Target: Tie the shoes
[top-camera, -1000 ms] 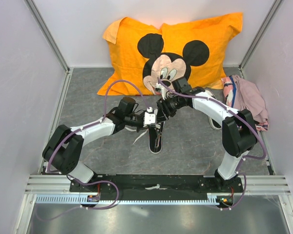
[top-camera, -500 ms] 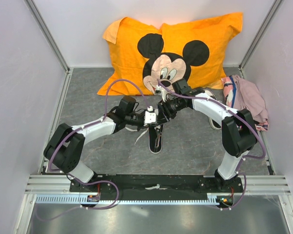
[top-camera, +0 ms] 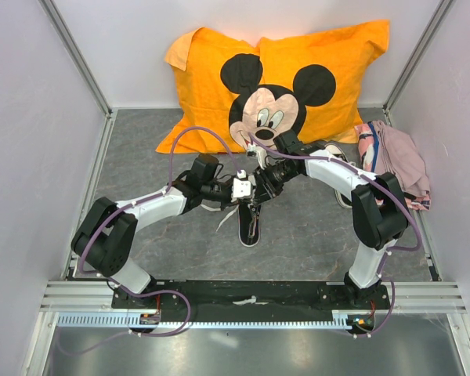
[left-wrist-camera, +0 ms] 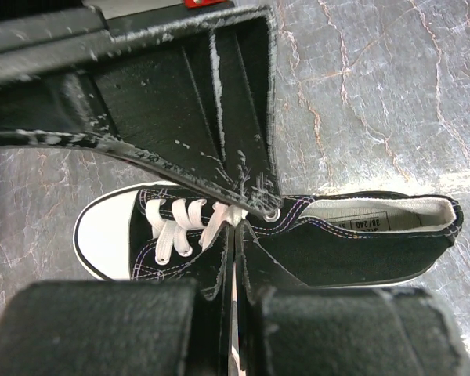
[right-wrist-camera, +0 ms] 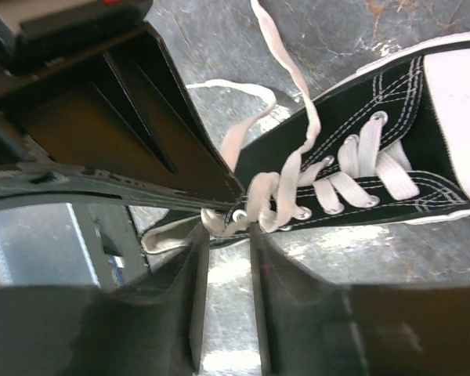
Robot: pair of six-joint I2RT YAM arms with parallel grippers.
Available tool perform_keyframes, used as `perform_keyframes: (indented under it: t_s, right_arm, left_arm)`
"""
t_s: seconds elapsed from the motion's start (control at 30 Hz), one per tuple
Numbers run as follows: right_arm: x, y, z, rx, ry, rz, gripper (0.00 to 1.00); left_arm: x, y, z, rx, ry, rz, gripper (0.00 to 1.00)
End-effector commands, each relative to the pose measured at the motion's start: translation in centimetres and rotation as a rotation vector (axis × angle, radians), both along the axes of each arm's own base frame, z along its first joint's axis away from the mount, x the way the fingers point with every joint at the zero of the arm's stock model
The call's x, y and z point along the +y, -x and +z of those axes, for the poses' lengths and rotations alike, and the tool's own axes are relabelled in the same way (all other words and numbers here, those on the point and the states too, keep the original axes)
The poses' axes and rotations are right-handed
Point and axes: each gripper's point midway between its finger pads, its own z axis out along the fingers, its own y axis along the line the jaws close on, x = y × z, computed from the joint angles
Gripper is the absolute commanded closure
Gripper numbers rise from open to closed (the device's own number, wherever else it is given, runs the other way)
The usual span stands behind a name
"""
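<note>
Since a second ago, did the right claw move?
Yes. The right claw slid down the picture, away from the orange Mickey pillow and closer over the shoe.

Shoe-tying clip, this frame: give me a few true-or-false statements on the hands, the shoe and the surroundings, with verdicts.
1. The left hand is shut on a white lace. True.
2. The right hand is clamped fully shut. False: a gap shows between its fingers, with bunched lace at their tips.
3. The shoe under the hands lies on the orange pillow. False: it lies on the grey table, in front of the pillow.
4. A pink cloth lies at the table's right edge. True.
</note>
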Motion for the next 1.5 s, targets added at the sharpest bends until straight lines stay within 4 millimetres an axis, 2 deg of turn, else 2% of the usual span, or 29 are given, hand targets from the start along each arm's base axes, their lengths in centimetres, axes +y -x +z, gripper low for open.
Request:
perform_keyframes:
  t_s: [0.0,0.03,0.07,0.13,0.27,0.3,0.33,0.37,0.4,0.43,0.57,0.8,0.9,0.93,1.0,1.03,1.07,1.13,1.17,1.23,1.27,1.33,1.37,1.47]
  right_arm:
    - [0.3,-0.8,0.7,-0.06,-0.009,0.023,0.8]
    - [0.3,-0.9,0.8,-0.066,-0.012,0.023,0.85]
    - [0.4,-1.0,0.9,-0.073,-0.013,0.02,0.93]
    - [0.4,-1.2,1.2,-0.087,-0.016,0.017,0.99]
    - [0.5,-1.3,1.7,-0.101,-0.027,0.02,1.0]
    - [0.6,-1.3,2.0,-0.11,-0.035,0.024,0.95]
    - [0.6,-1.4,2.2,-0.115,-0.039,0.028,0.85]
    - [0.6,-1.3,2.4,-0.119,-0.042,0.032,0.61]
    - [0.6,-1.4,2.5,-0.128,-0.043,0.034,0.49]
    - [0.7,-1.4,2.4,-0.127,-0.044,0.036,0.43]
    - [1.1,-1.4,2.6,-0.13,-0.051,0.047,0.43]
    - [1.7,-0.8,2.2,-0.13,-0.043,0.074,0.51]
    - [1.8,-1.0,1.9,-0.129,-0.037,0.072,0.64]
    - [1.8,-1.0,1.9,-0.131,-0.037,0.073,0.76]
    - [1.8,-1.2,2.1,-0.14,-0.035,0.067,0.86]
    - [1.8,-1.3,2.1,-0.146,-0.031,0.066,0.96]
    - [1.7,-1.3,2.1,-0.153,-0.028,0.068,1.0]
    - [1.4,-1.4,1.9,-0.163,-0.013,0.06,1.0]
    - [1.3,-1.5,2.0,-0.166,-0.011,0.056,1.0]
    - [1.1,-1.5,1.8,-0.163,-0.003,0.049,1.0]
    - [1.0,-1.6,1.9,-0.171,-0.002,0.048,1.0]
    - [1.0,-1.6,2.0,-0.177,0.0,0.047,1.0]
    - [1.0,-1.7,2.2,-0.181,-0.001,0.046,1.0]
    - [0.9,-1.6,2.2,-0.181,0.001,0.044,1.0]
  left_arm:
    - [-0.7,-0.7,1.7,-0.042,0.038,-0.018,0.98]
    - [-0.6,-0.6,1.5,-0.039,0.033,-0.021,0.98]
    - [-0.5,-0.6,1.5,-0.045,0.028,-0.023,0.98]
    - [-0.3,-0.3,1.3,-0.043,0.021,-0.027,0.98]
    - [0.1,-0.1,1.1,-0.043,0.008,-0.034,0.99]
    - [0.1,-0.1,1.1,-0.042,0.008,-0.034,0.98]
    - [0.1,0.0,1.0,-0.038,0.007,-0.037,0.98]
    - [0.1,0.0,1.0,-0.037,0.008,-0.036,0.98]
    - [0.0,-0.1,1.2,-0.039,0.011,-0.035,0.98]
    - [0.0,-0.2,1.1,-0.035,0.011,-0.035,0.98]
    - [-0.2,-0.4,1.2,-0.038,0.012,-0.036,0.98]
    - [-0.5,-0.4,1.4,-0.034,0.019,-0.045,0.99]
    - [-0.5,-0.4,1.4,-0.036,0.021,-0.048,0.98]
    - [-0.4,-0.5,1.4,-0.035,0.02,-0.045,0.98]
    - [-0.4,-0.4,1.3,-0.035,0.018,-0.043,0.98]
    - [-0.3,-0.4,1.3,-0.037,0.017,-0.042,0.98]
    - [-0.2,-0.5,1.3,-0.039,0.014,-0.04,0.97]
    - [0.5,-0.4,1.4,-0.029,-0.001,-0.029,0.89]
    - [1.5,-0.6,1.1,-0.01,-0.016,-0.009,0.78]
    - [2.6,-1.0,1.6,-0.009,-0.013,-0.009,0.69]
    - [4.1,-1.5,1.3,0.021,-0.029,0.025,0.63]
    - [5.5,-2.2,1.8,0.006,-0.036,0.031,0.57]
    - [6.8,-3.0,1.6,0.005,-0.047,0.056,0.56]
    - [9.0,-3.3,0.5,-0.011,-0.109,0.037,0.55]
